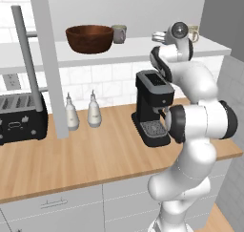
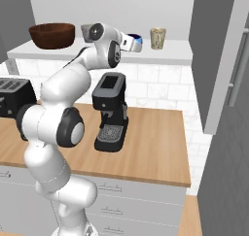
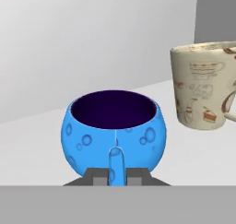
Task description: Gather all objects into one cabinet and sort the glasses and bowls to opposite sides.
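Blue bowl (image 3: 114,138) sits on the cabinet shelf (image 2: 175,53) toward its right end, gripper (image 3: 116,174) apparently pinched shut on its near handle-like tab, just beside the cream mug (image 3: 203,89); a careless lift could slip the thin hold or knock the mug.

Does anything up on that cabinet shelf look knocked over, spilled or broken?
Nothing stands out. The brown bowl, the grey mug beside it, the blue bowl and the cream mug all stand upright and whole on the white shelf. The gripper is closed on the blue bowl's near handle.
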